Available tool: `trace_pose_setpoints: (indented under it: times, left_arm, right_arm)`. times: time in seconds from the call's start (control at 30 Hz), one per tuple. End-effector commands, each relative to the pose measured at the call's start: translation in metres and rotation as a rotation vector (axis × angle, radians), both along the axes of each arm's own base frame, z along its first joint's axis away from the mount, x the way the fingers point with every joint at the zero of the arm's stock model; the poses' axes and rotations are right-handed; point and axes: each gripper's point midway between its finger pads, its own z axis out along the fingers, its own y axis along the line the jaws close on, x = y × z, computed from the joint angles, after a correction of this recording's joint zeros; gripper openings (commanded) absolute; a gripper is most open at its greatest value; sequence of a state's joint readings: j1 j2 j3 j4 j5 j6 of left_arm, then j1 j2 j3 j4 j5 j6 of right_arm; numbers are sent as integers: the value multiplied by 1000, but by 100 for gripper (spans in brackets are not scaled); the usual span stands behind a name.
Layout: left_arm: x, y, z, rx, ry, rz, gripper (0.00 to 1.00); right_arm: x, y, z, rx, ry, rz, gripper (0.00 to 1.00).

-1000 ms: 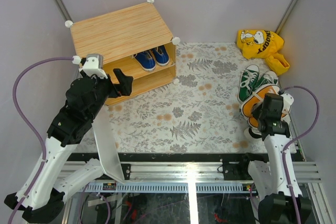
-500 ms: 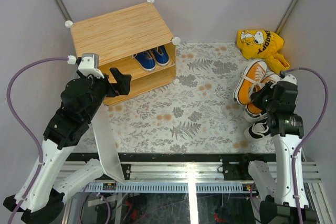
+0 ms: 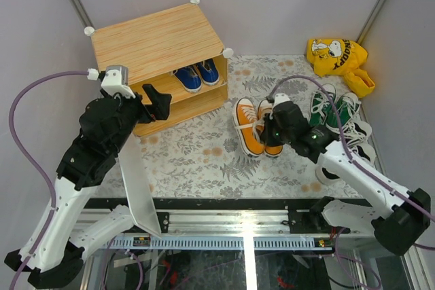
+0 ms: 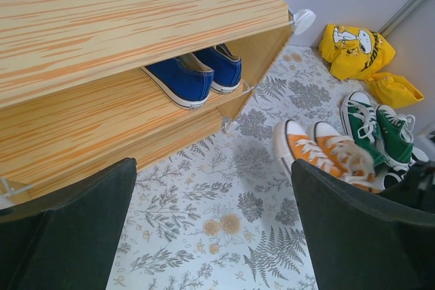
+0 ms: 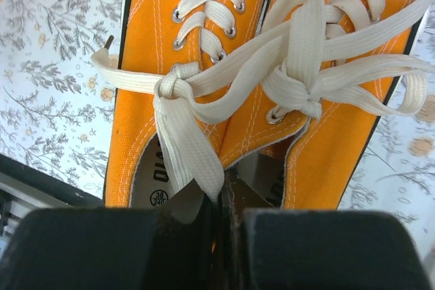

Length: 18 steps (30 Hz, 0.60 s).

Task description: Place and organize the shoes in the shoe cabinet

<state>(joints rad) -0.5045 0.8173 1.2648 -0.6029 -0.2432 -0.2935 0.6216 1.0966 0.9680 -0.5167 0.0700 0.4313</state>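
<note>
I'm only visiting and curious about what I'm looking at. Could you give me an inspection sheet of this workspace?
Surface: a fern-print mat.
Job's things: shoe cabinet, its white door panel swung open; blue sneakers on its upper shelf; orange sneakers mid-table; green sneakers and black-and-white sneakers at the right.
Clutter: yellow Snoopy-print bag in the far right corner.
Grippers: left jaws open and empty near the cabinet; right jaws shut on the orange sneakers' laces.
Cables: a purple cable loops off each arm.
Surroundings: plain walls; metal frame at the near edge.
</note>
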Motion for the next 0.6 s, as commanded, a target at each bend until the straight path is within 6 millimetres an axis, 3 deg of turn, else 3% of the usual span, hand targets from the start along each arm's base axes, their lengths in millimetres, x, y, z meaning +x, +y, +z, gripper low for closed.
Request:
trace_pose_setpoints:
  times: [0.0, 0.13, 0.23, 0.33, 0.43, 0.57]
  left_arm:
    - [-6, 3, 18, -32, -36, 5, 95]
    - [-6, 0, 16, -39, -27, -3, 95]
    - [-6, 1, 13, -37, -24, 1, 95]
    - [-6, 3, 8, -25, -16, 5, 95]
    - [-6, 4, 5, -11, -9, 11, 95]
    - [-5, 6, 4, -6, -8, 21, 95]
  right_arm:
    - [26, 60, 30, 104, -197, 44, 0]
    - [11, 100, -25, 2, -168, 143, 0]
    - [9, 103, -73, -41, -138, 139, 0]
    - [6, 93, -111, -68, -112, 103, 1]
    - [2, 92, -124, -68, -87, 94, 21]
    - [-7, 98, -127, -76, -61, 121, 41]
